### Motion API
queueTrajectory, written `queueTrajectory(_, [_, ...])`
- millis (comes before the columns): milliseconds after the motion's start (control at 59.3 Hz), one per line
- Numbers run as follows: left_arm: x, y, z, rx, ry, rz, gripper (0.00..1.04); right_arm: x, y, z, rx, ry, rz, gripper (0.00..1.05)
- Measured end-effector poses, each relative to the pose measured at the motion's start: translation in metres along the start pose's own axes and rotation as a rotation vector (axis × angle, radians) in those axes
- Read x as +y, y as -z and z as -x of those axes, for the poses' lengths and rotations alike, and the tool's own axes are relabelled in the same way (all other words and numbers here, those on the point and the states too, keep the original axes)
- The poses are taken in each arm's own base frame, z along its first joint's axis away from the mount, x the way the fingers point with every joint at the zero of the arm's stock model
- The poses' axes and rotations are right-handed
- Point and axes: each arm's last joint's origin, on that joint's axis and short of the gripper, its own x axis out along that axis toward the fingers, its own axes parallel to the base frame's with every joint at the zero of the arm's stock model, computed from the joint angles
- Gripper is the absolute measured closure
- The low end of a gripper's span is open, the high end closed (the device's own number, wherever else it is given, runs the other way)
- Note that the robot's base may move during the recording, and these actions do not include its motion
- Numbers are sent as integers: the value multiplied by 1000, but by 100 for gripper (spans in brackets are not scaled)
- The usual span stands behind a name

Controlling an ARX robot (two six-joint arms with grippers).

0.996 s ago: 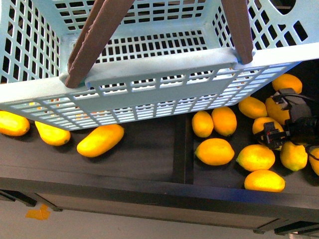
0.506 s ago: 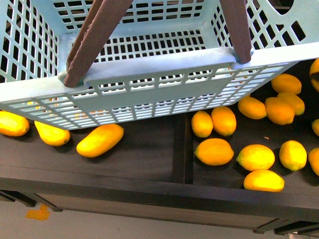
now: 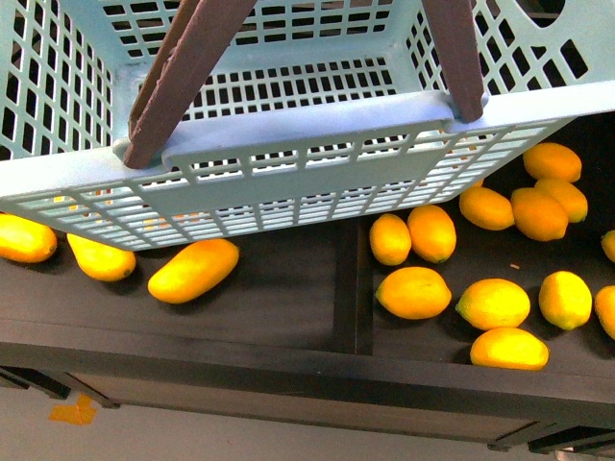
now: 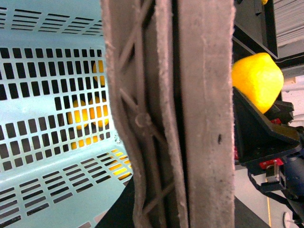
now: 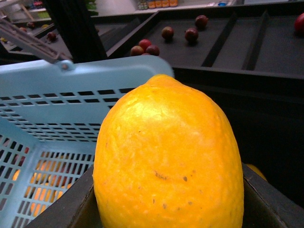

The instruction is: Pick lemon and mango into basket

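Three smooth yellow-orange elongated mangoes (image 3: 192, 270) lie at the left of the dark shelf (image 3: 279, 298) in the front view, none of them between my fingers. The leftmost is cut off by the picture's edge, and the middle one is partly covered by the basket's wall. That pale turquoise slotted plastic basket (image 3: 288, 182) fills the top of the view, its far end cut off, and hides the shelf behind it. Right of the shelf's divider (image 3: 351, 279), short yellow oval lemons (image 3: 413, 292) lie scattered, two of them cut by the right edge.

From my left wrist, the two brown ribbed swing handles (image 4: 171, 114) stand so close that they block the middle of the picture. My left gripper is clamped on them, with a dark finger showing at each side at the bottom of the view. Through the basket's slots, yellow fruit (image 4: 80, 116) appears only in patches. Past the handles, one yellow oval lemon (image 4: 256, 78) rests against a black finger (image 4: 259, 133).

My right gripper (image 5: 166, 209) is closed on that lemon, with a dark finger showing at each side. The fruit fills its wrist view and hides my fingertips. It hangs just beside the basket's rim; whether it is over the inside I cannot tell. Beyond my fingers, small dark red round fruits (image 5: 167, 33) lie on a far shelf, too blurred to name.
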Motion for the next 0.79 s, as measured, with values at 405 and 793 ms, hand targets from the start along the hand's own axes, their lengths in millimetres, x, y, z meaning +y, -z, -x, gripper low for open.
queueTrajectory(405, [0,0,0,0,0,0,89,59,7,-28,42,-88,45,45])
queueTrajectory(793, [0,0,0,2,-2,2,89,39,8,-11,-21,97,32,9])
